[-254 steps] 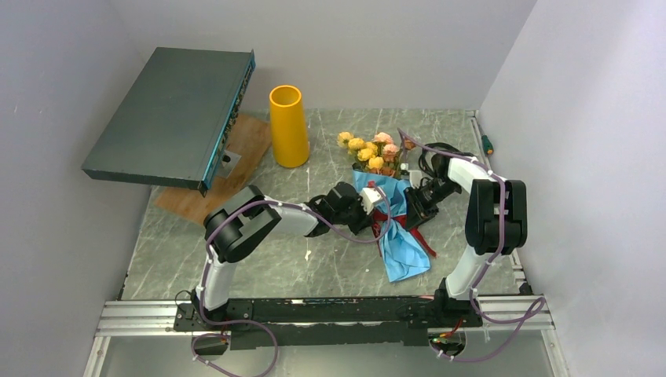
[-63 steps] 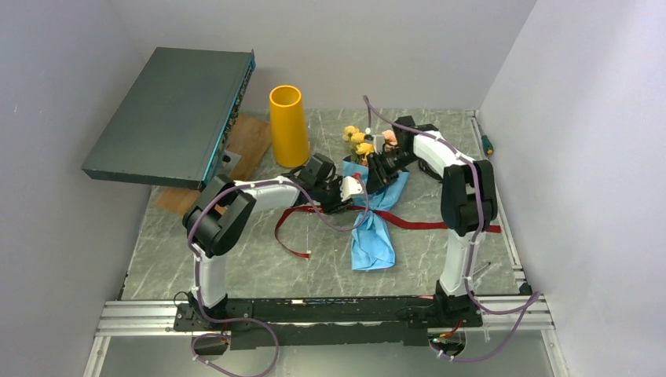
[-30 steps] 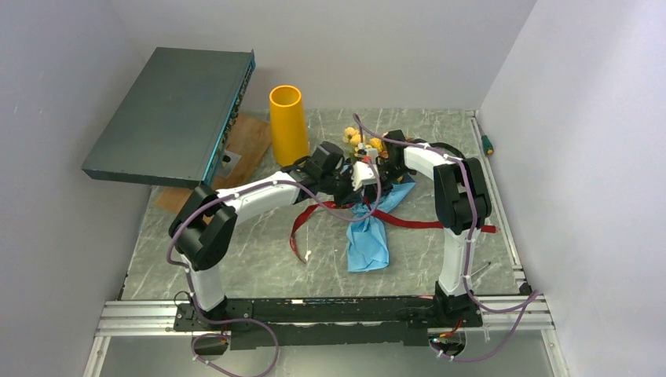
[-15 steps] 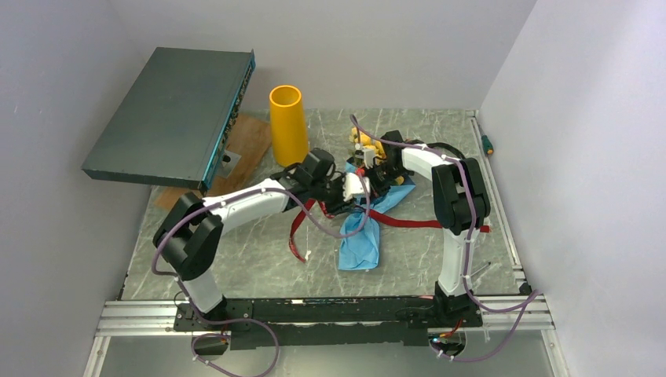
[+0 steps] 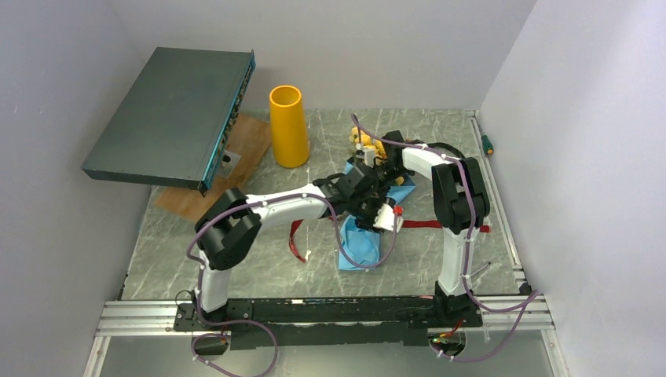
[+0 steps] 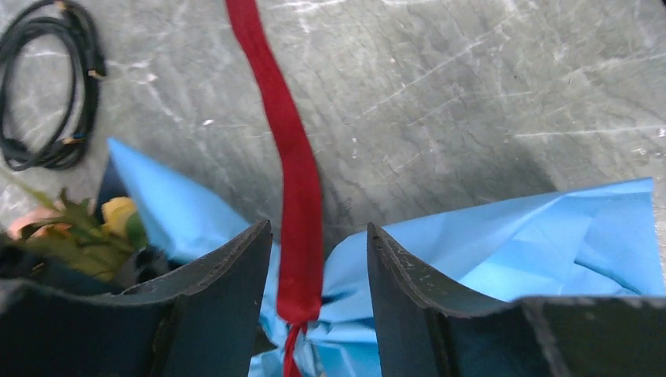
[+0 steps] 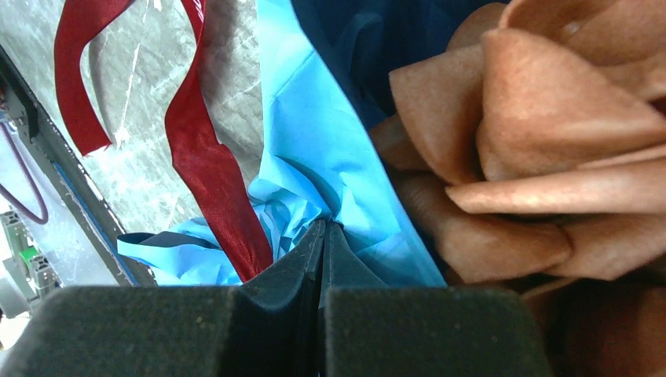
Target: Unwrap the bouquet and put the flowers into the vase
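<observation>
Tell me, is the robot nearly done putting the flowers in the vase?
Not yet. Done: the red ribbon's bow is pulled out and its tails lie stretched across the table. In hand: the left gripper is open with the ribbon between its fingers, and the right gripper seems to pinch the blue paper beside the flowers. Left: pull the ribbon and paper off and stand the flowers in the vase.

Top view bright, even, diffuse; faint soft shadows on surface (image 5: 236, 259). Left wrist view sharp, dim shadow patch on marble. Right wrist view: close rose (image 7: 534, 118) slightly soft, foreground pads (image 7: 157, 330) blurred, dark.
</observation>
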{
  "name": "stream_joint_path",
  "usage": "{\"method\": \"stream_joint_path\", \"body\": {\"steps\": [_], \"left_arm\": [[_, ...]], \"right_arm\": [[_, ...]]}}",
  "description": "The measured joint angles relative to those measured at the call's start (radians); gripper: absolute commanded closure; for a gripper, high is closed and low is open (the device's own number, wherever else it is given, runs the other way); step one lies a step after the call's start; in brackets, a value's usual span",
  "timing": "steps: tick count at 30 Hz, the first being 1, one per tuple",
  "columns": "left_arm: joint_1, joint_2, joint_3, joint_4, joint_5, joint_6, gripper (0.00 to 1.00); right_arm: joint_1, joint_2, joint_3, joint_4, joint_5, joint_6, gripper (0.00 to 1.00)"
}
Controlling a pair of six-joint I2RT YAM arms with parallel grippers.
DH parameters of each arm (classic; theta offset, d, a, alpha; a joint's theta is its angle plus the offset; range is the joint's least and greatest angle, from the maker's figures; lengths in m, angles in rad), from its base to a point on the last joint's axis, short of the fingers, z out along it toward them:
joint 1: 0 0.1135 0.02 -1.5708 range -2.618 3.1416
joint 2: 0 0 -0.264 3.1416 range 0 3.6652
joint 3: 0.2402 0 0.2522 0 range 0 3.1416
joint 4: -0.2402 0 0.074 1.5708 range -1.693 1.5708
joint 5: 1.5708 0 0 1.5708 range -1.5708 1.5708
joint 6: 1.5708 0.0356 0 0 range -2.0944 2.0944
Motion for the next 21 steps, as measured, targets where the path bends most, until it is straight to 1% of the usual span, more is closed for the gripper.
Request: {"method": "stream_joint_path", "body": {"steps": [2,7,14,18,19,20,21], "left_arm": [[-0.019,0.038,0.011,-0.002,-0.026,0.026,0.43],[-0.048,0.102,0.039,-0.013,-0.076,0.065,0.45],[-0.056,0.206,0.145,-0.026,-0.162,0.124,0.43],[-0.059,0.272,0.221,-0.072,-0.202,0.144,0.42],[-0.064,0.282,0.230,-0.079,-0.214,0.150,0.42],[-0.068,0.288,0.237,-0.087,-0.225,0.154,0.46],[-0.071,0.294,0.248,-0.100,-0.236,0.159,0.52]], "right_arm": [[-0.001,0.002,0.002,-0.002,-0.004,0.000,1.00],[-0.001,0.002,0.002,-0.003,-0.006,-0.002,1.00],[-0.002,0.002,-0.003,0.003,-0.009,-0.002,1.00],[-0.005,0.002,-0.012,0.015,-0.023,-0.002,1.00],[-0.006,0.002,-0.014,0.016,-0.025,-0.002,1.00],[-0.006,0.002,-0.015,0.018,-0.027,-0.002,1.00],[-0.007,0.002,-0.016,0.019,-0.028,-0.002,1.00]]}}
